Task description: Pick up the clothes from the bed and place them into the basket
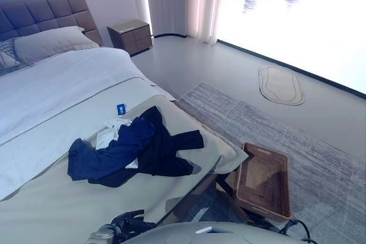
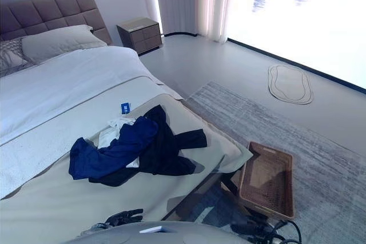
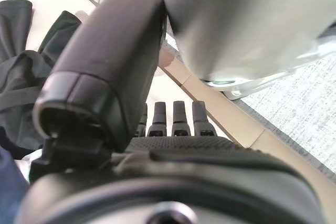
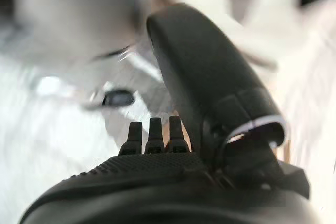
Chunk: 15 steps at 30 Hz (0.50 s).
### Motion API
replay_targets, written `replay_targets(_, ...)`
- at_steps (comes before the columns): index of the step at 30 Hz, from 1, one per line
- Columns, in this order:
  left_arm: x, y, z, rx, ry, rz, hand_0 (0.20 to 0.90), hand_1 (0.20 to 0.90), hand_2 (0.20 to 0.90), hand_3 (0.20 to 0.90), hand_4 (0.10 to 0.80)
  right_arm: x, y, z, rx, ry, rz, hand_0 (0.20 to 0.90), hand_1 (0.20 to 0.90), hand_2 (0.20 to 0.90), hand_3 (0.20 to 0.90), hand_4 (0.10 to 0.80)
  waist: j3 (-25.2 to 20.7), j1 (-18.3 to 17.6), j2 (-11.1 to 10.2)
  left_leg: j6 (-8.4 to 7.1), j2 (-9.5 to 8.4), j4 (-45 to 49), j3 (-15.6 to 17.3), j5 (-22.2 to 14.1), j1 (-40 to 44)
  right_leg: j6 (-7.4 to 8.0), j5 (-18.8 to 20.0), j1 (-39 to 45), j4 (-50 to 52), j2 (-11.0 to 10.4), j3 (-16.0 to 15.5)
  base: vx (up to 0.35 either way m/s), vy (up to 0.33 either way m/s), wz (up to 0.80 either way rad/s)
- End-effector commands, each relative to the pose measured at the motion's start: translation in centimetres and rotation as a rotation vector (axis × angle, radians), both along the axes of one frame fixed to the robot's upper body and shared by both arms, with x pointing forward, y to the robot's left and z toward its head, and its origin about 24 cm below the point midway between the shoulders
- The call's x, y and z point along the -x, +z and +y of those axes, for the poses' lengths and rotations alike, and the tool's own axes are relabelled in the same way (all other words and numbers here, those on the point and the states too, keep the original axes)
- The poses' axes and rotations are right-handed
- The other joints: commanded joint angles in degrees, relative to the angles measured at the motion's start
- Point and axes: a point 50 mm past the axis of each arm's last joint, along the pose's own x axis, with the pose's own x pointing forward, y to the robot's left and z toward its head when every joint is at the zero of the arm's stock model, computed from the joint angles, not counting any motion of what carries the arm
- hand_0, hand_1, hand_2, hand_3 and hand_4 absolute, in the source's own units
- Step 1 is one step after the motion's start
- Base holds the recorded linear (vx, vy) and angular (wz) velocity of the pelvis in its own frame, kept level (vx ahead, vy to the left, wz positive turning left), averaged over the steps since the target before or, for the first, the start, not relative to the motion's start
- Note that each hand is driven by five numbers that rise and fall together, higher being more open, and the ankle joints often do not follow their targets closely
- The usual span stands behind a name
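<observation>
A heap of clothes lies near the foot of the bed (image 1: 68, 84): a blue garment (image 1: 108, 155) on a black garment (image 1: 166, 150), with a white piece (image 1: 108, 135) beneath. The brown woven basket (image 1: 264, 181) stands empty on the floor beside the bed's foot corner. My left hand (image 1: 128, 224) hangs low at the near edge of the bed, short of the heap. In its wrist view the left hand (image 3: 173, 150) has straight fingers and holds nothing, with the black garment (image 3: 21, 77) past the thumb. My right hand (image 4: 152, 161) also shows straight fingers, empty.
A small blue tag (image 1: 120, 108) lies on the bed just behind the heap. Pillows (image 1: 51, 43) and a padded headboard are at the far end, with a nightstand (image 1: 131, 35) beside them. A grey rug (image 1: 320, 158) lies under the basket and an oval mat (image 1: 280, 85) lies by the window.
</observation>
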Motion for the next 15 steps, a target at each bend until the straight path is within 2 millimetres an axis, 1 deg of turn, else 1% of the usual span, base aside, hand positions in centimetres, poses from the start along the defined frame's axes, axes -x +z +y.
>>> replay_targets(1, -1.5, 0.4, 0.7, -0.008, -0.019, -0.036, 0.9, 0.9, 0.9, 0.9, 0.8, -5.3, 1.1, -0.1, -0.114, -0.261, -0.222, 0.9, 0.9, 0.9, 0.9, 0.8, 4.1, 1.0, 1.0, 5.17, -4.84, 0.8, -2.1, -9.1, 4.5, -1.7, -6.4, 0.0, 7.0, 2.2, -2.9, 0.056, 0.021, 0.0)
replay_targets(2, -1.2, 0.4, 0.7, -0.007, -0.013, -0.037, 0.9, 0.9, 0.9, 0.9, 0.8, -6.8, 1.6, 0.2, -0.19, -0.385, -0.302, 0.9, 0.9, 0.9, 0.9, 0.8, 4.3, 1.3, 1.0, 5.29, -4.89, 0.9, -2.3, -9.2, 4.6, -1.8, -6.5, 0.1, 7.2, 2.2, -2.9, 0.062, 0.019, 0.01)
replay_targets(3, -0.9, 0.3, 0.5, -0.007, -0.015, -0.036, 0.9, 0.9, 0.9, 0.9, 0.8, -8.6, 2.3, 0.8, -0.257, -0.465, -0.394, 0.9, 0.9, 0.9, 0.9, 0.8, 4.4, 1.7, 0.9, 5.31, -4.92, 0.8, -2.8, -9.1, 4.6, -1.9, -6.5, 0.2, 7.2, 2.1, -3.1, 0.067, 0.026, 0.01)
replay_targets(4, -0.6, 0.2, 0.4, -0.007, -0.013, -0.034, 0.9, 0.9, 0.9, 0.9, 0.8, -9.9, 3.0, 1.0, -0.299, -0.493, -0.488, 0.9, 0.9, 0.9, 0.9, 0.8, 4.5, 2.0, 0.9, 5.26, -4.93, 0.7, -3.1, -9.1, 4.5, -1.98, -6.6, 0.4, 7.1, 2.1, -3.3, 0.053, 0.03, 0.03)
replay_targets(5, -0.4, 0.1, 0.2, -0.006, -0.016, -0.033, 0.9, 0.9, 0.9, 0.9, 0.8, -11.5, 3.9, 1.1, -0.299, -0.468, -0.577, 0.9, 0.9, 0.9, 0.9, 0.8, 4.5, 2.3, 0.8, 5.22, -4.98, 0.6, -3.4, -9.1, 4.5, -1.96, -6.5, 0.5, 6.9, 2.1, -3.6, 0.047, 0.052, 0.06)
replay_targets(6, -0.1, 0.0, -0.1, -0.006, -0.016, -0.032, 0.9, 0.9, 0.9, 0.9, 0.8, -13.8, 5.6, 1.7, -0.272, -0.395, -0.681, 0.9, 0.9, 0.9, 0.9, 0.8, 4.9, 2.8, 0.7, 5.15, -5.08, 0.5, -4.0, -9.1, 4.5, -1.99, -6.5, 0.8, 6.8, 2.0, -4.0, 0.026, 0.054, 0.09)
replay_targets(8, 0.1, 0.0, -0.3, -0.006, -0.014, -0.032, 0.9, 0.9, 0.9, 0.9, 0.8, -15.4, 6.9, 2.3, -0.249, -0.288, -0.753, 0.9, 0.9, 0.9, 0.9, 0.8, 4.8, 3.2, 0.6, 5.11, -5.2, 0.4, -4.4, -8.8, 4.0, -2.05, -6.3, 0.5, 6.5, 1.8, -4.4, 0.006, 0.087, 0.13)
replay_targets(9, 0.3, 0.0, -0.5, 0.0, -0.004, -0.04, 0.9, 0.9, 0.9, 0.9, 0.8, -18.1, 9.7, 3.4, -0.124, -0.02, -0.882, 0.9, 0.9, 0.9, 0.9, 0.8, 5.4, 4.2, 0.4, 5.06, -5.45, 0.4, -5.3, -8.7, 3.5, -2.06, -6.3, 0.4, 6.3, 1.4, -5.4, -0.017, 0.138, 0.21)
replay_targets(10, 0.1, 0.0, -0.5, 0.002, 0.003, -0.047, 0.9, 0.9, 0.9, 0.9, 0.8, -19.2, 11.2, 3.5, -0.013, 0.114, -0.935, 0.9, 0.9, 0.9, 0.9, 0.8, 5.4, 4.6, 0.3, 5.1, -5.6, 0.5, -5.7, -8.4, 2.7, -2.09, -6.2, -0.1, 6.3, 1.2, -5.8, -0.035, 0.175, 0.35)
replay_targets(11, 0.1, 0.1, -0.5, 0.006, 0.009, -0.056, 0.9, 0.9, 0.9, 0.9, 0.8, -20.6, 13.5, 3.5, 0.199, 0.349, -1.003, 0.9, 0.9, 0.9, 0.9, 0.8, 5.9, 5.5, 0.2, 5.13, -5.78, 0.8, -6.4, -8.3, 2.0, -2.12, -6.3, -0.5, 6.6, 0.9, -6.4, -0.037, 0.105, 0.34)
replay_targets(12, 0.0, 0.1, -0.5, 0.006, 0.009, -0.059, 0.9, 0.9, 0.9, 0.9, 0.8, -20.9, 14.0, 3.4, 0.235, 0.36, -1.016, 0.9, 0.9, 0.9, 0.9, 0.8, 5.8, 5.7, 0.1, 5.19, -5.87, 0.9, -6.6, -8.1, 1.6, -2.15, -6.2, -0.8, 6.7, 0.9, -6.6, -0.031, 0.116, 0.38)
replay_targets(13, -0.2, 0.1, -0.7, 0.011, 0.005, -0.068, 0.9, 0.9, 0.9, 0.9, 0.8, -22.1, 16.1, 3.2, 0.396, 0.502, -1.063, 0.9, 0.9, 0.9, 0.9, 0.8, 6.5, 6.7, 0.0, 5.33, -6.11, 1.3, -7.5, -8.1, 1.0, -2.24, -6.4, -1.1, 7.1, 0.6, -7.2, -0.045, 0.155, 0.44)
replay_targets(14, -0.6, 0.3, -0.9, 0.017, 0.001, -0.086, 0.9, 0.9, 0.9, 0.9, 0.8, -24.2, 19.5, 3.1, 0.607, 0.675, -1.116, 0.9, 0.9, 0.9, 0.9, 0.8, 7.5, 8.5, -0.4, 5.57, -6.59, 2.7, -9.2, -8.0, -0.9, -2.5, -6.6, -2.0, 7.9, 0.1, -8.1, -0.044, 0.149, 0.5)
replay_targets(15, -0.6, 0.3, -0.9, 0.016, 0.002, -0.089, 0.9, 0.9, 0.9, 0.9, 0.8, -24.3, 19.8, 3.1, 0.624, 0.682, -1.119, 0.9, 0.9, 0.9, 0.9, 0.8, 7.4, 8.6, -0.4, 5.62, -6.65, 2.9, -9.4, -7.9, -1.3, -2.51, -6.5, -2.3, 8.0, 0.0, -8.3, -0.067, 0.145, 0.56)
